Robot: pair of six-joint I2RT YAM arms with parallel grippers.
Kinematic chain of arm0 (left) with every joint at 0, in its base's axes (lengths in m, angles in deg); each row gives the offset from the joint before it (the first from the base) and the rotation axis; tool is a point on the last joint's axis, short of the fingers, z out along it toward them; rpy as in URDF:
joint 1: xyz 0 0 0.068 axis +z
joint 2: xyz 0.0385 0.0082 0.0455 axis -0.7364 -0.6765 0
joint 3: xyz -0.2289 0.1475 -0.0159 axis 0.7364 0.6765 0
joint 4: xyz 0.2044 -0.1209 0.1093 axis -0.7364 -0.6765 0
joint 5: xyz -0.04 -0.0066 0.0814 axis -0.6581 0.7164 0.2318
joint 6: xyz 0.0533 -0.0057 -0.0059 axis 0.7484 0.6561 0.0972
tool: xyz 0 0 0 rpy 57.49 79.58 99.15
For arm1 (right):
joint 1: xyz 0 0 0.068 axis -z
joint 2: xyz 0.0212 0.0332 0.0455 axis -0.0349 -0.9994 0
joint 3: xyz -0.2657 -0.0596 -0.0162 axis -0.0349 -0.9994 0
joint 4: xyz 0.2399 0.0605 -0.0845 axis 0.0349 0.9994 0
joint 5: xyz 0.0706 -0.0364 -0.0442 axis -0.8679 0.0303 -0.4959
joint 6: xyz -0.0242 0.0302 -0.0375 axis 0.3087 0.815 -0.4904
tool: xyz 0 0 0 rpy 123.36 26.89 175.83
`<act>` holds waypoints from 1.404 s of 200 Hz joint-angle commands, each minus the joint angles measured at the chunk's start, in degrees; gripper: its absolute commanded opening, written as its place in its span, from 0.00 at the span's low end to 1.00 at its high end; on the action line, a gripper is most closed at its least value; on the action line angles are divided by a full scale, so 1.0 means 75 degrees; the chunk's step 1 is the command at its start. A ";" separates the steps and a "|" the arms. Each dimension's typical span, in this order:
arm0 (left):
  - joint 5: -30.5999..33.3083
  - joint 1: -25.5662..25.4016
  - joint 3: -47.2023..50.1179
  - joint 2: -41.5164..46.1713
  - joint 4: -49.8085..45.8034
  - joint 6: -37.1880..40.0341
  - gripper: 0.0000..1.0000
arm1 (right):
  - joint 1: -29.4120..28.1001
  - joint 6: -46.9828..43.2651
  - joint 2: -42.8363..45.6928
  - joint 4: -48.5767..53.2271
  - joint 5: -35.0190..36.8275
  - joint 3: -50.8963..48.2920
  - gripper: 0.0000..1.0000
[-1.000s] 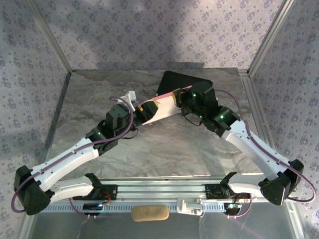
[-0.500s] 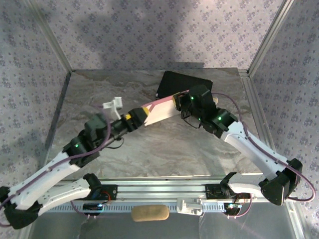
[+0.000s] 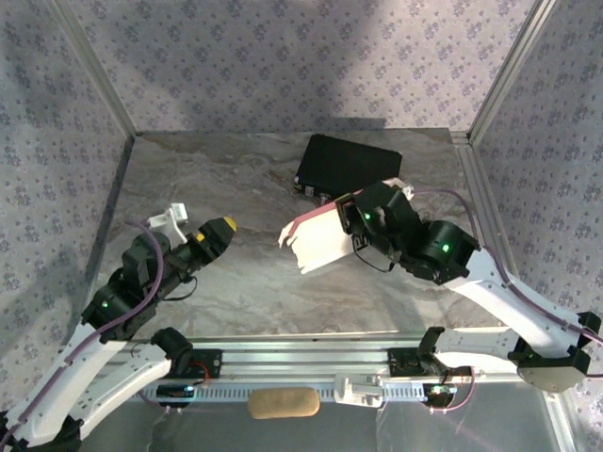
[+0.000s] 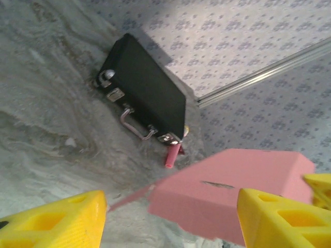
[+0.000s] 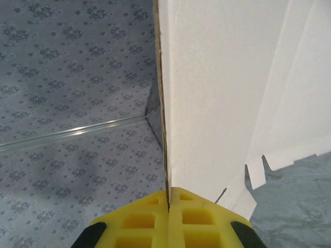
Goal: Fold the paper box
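Right jaws are clamped tight on the edge of the box (image 3: 318,243). Left jaws are apart, well off to its left.

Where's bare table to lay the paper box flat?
Back-left: bare table between the left wall and the black case. Near-centre: open strip between the paper box and the front rail. Crowded right-back, where the right hand, box and case bunch; left hand sits mid-left.
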 commanded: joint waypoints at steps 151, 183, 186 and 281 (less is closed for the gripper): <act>-0.2171 0.1844 0.3141 -0.0941 0.1227 0.1912 0.50 | 0.2160 -0.1187 -0.2721 -0.4699 -0.3523 -0.2640 0.00; -0.2425 0.1815 0.3217 -0.1401 0.1816 0.2502 0.44 | 0.2187 -0.1505 -0.2908 -0.4876 -0.3802 -0.2822 0.00; -0.2421 0.1802 0.3212 -0.1450 0.1845 0.2594 0.44 | 0.2189 -0.1529 -0.2920 -0.4911 -0.3816 -0.2856 0.00; -0.1483 0.0489 0.3250 -0.2765 0.2987 0.3859 0.50 | 0.2263 -0.2128 -0.2786 -0.7595 -0.4245 -0.4518 0.00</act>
